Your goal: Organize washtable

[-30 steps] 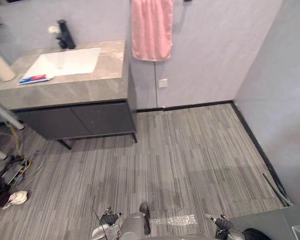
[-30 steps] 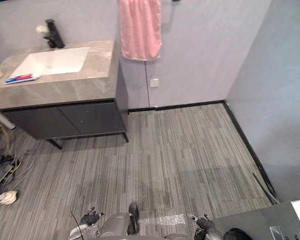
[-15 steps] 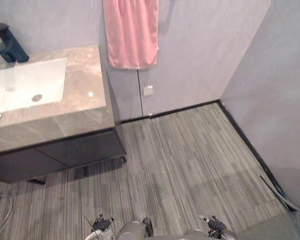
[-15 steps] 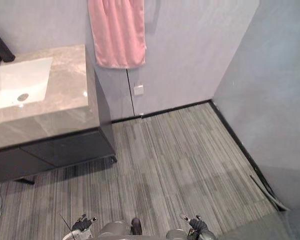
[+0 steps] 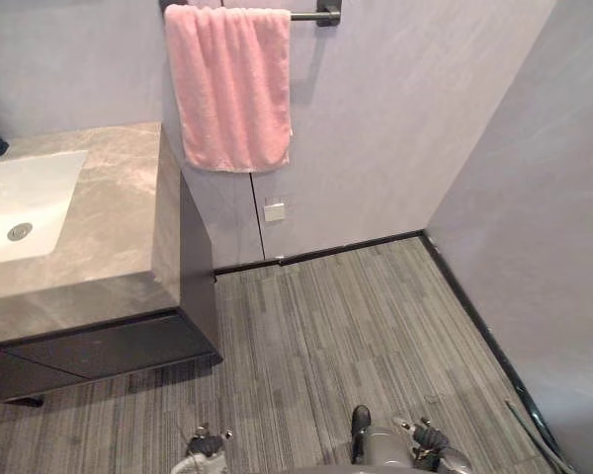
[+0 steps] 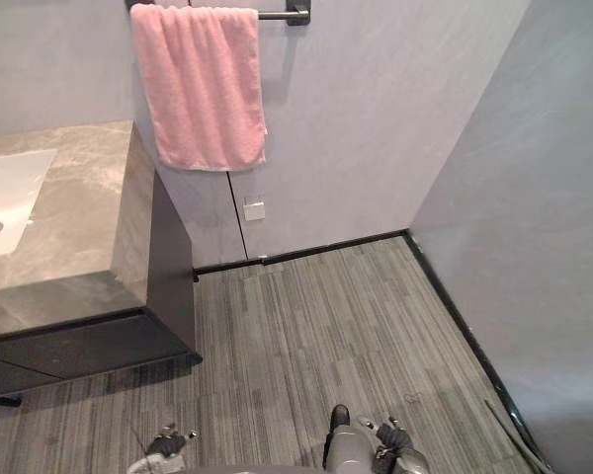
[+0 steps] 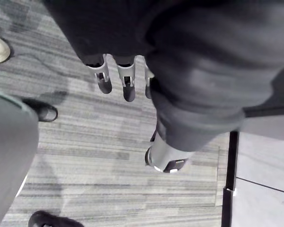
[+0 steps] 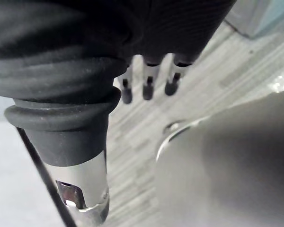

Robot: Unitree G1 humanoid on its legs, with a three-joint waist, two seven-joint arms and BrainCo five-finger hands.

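Your head camera has swung to the right over the last second, so what you see is a shift of the whole picture, not of the things. The tabletop point(image 5: 109, 227) now sits hard against the left edge with its white basin point(image 5: 25, 197) cut off there. The pink towel point(image 5: 232, 84) now shows whole and lower in frame, and its towel bar point(image 5: 311, 15) has come into view

right hand point(image 8: 148, 71), fingers point(image 8: 172, 80) relaxed, striped floor point(image 8: 132, 142)

Pink towel point(image 5: 232, 84) hangs from a wall rail point(image 5: 306, 15); white socket point(image 5: 274, 211) below, striped grey floor point(image 5: 356, 326)
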